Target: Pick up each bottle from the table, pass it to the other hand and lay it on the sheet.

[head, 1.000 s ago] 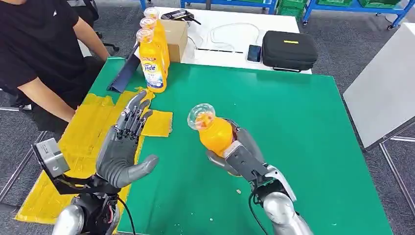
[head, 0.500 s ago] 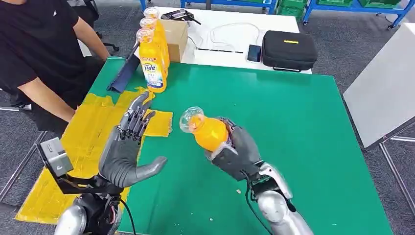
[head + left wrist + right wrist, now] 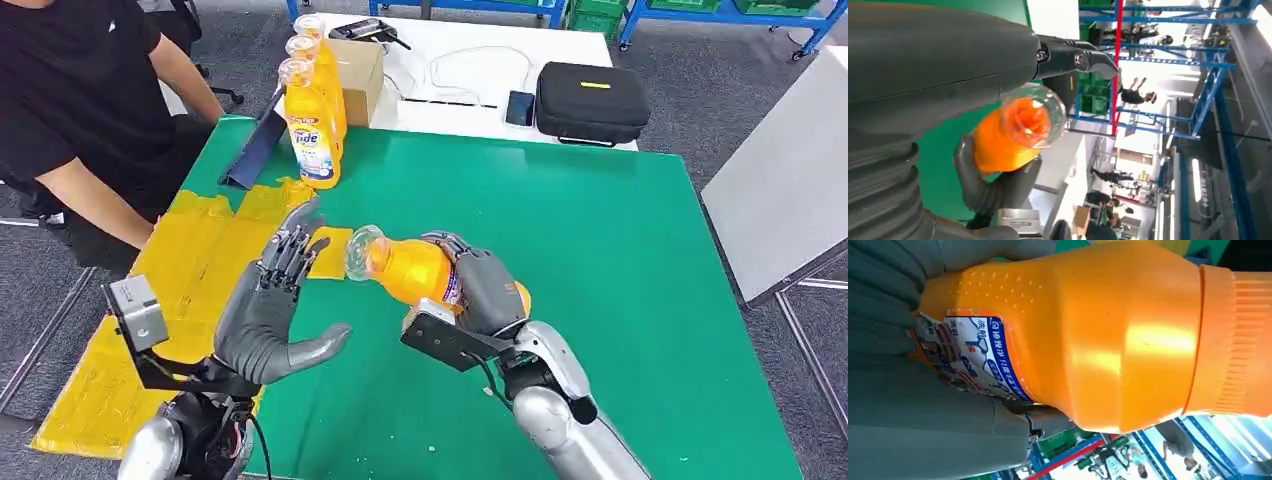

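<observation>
A black case (image 3: 591,101) and cardboard box (image 3: 360,75) sit on the white table (image 3: 460,105).

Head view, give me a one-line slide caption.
Right hand holds an orange bottle sideways toward the open left hand above the green table.

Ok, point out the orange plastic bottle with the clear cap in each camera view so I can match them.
Head view: orange plastic bottle at centre, lying sideways in the right hand, clear cap toward the open left hand.
Left wrist view: seen cap-on, centre-left.
Right wrist view: its body spans most of the picture.
Shared landmark: the green table, also in the left wrist view.
</observation>
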Available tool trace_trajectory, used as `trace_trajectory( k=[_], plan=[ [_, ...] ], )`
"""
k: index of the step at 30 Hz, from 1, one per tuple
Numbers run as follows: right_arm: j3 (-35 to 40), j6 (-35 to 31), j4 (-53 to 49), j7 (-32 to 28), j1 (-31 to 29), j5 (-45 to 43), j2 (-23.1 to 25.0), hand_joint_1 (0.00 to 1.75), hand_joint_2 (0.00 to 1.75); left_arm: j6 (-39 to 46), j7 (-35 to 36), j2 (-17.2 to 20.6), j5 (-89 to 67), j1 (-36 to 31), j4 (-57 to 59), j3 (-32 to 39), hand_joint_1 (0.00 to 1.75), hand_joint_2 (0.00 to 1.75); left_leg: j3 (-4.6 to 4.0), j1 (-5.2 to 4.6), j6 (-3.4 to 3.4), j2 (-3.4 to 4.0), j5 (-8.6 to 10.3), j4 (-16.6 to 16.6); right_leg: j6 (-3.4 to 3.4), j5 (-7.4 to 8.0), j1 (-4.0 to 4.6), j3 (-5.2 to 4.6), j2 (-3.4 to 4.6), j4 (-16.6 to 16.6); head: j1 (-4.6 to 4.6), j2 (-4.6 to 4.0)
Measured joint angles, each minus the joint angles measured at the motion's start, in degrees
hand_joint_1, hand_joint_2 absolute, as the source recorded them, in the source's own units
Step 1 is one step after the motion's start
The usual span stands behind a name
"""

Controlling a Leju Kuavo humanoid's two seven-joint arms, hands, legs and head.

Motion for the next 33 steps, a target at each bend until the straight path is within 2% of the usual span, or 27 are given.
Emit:
trace_trajectory(
  k=[13,16,20,24,33],
  plan=[
    [3.9,-1.5,0.7,0.0,-1.9,-1.8,-0.8,1.75,1.75,1.0,0.9,0.8,0.1,-0.2,1.8,-0.8,0.00,1.75,-0.06,0.00,0.00,-0.01,0.00,0.0,0.00,0.00,0.00,-0.07,-0.02,0.0,0.00,0.00],
    [3.8,-2.2,0.7,-2.3,-1.5,-12.5,-0.7,1.75,1.75,1.6,1.6,0.9,1.2,-0.2,1.9,-0.8,0.00,1.75,-0.07,0.00,0.00,-0.04,0.00,0.0,0.00,0.00,0.00,-0.07,-0.03,0.0,0.02,0.00],
    [1.6,-1.5,-0.4,-1.6,-1.8,-28.6,2.1,1.75,1.75,6.3,6.9,0.4,2.2,-3.1,1.5,-2.2,0.00,1.75,-0.10,0.00,0.00,-0.10,0.03,0.0,0.00,0.00,-0.01,-0.09,-0.09,0.0,0.00,0.00],
    [0.1,-2.3,-0.8,-4.0,-2.0,-31.3,3.3,1.75,1.75,6.9,5.7,0.1,3.0,-4.4,1.9,-3.3,0.00,1.75,-0.09,0.00,-0.03,-0.07,0.05,0.0,0.00,0.00,-0.01,-0.09,-0.09,0.0,0.00,0.00],
    [-0.1,-2.9,-2.9,-2.1,-2.2,-31.8,3.6,1.75,1.75,9.1,7.5,0.2,3.6,-6.0,0.0,-5.3,0.00,1.75,-0.12,0.00,-0.03,-0.10,0.05,0.0,0.00,0.00,-0.01,-0.10,-0.10,0.0,0.00,0.00]
  ],
)
